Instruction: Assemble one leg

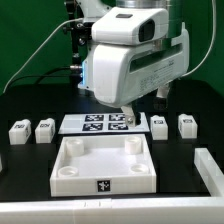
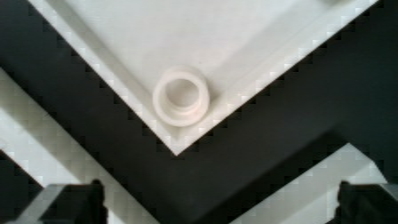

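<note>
Four legs point(image 1: 44, 129) flank tray point(image 1: 70, 180) and marker board point(image 1: 97, 123).

The exterior view stands off the tabletop point(image 1: 25, 165)'s near edge, raised a little. It looks across and slightly down toward the far edge, where the arm point(image 1: 130, 55) fills the upper middle of the frame. It sits far enough back to take in most of the tabletop's width. The wrist view rides above the gripper point(image 2: 217, 203), facing straight down and very near, so that one corner of the tray point(image 1: 70, 180) with its round socket point(image 2: 182, 95) fills it. Both views share that tray; which corner cannot be told.
</note>
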Robot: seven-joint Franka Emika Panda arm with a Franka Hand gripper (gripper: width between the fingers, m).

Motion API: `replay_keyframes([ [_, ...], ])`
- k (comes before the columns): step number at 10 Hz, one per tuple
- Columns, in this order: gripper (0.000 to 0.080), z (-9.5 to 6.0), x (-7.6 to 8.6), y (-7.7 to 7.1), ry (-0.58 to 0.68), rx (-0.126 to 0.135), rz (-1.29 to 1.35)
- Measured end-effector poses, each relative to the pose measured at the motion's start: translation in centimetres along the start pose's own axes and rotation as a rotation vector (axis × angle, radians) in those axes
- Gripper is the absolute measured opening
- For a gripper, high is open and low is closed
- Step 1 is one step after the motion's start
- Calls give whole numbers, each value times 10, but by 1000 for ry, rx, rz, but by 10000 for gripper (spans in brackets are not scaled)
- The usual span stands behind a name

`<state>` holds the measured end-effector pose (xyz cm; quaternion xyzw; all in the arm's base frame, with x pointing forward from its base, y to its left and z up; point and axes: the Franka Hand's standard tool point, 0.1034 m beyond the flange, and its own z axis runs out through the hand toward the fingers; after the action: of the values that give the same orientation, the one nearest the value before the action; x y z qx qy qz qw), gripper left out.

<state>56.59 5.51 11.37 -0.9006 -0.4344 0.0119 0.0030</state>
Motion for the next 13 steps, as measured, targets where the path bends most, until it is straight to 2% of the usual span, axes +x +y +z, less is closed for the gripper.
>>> replay_keyframes([
  [5,650,0,0,0,0,0,-33],
  [6,650,3,1,-5,11,-8,-29],
  [7,650,9,-6,-20,21,-18,-96],
  [9,650,20,-35,-43,20,-25,-395],
  [10,650,26,-46,-48,39,-55,-545],
  [11,650,28,-53,-49,18,-48,-711],
  [13,650,29,-53,-47,13,-51,-754],
])
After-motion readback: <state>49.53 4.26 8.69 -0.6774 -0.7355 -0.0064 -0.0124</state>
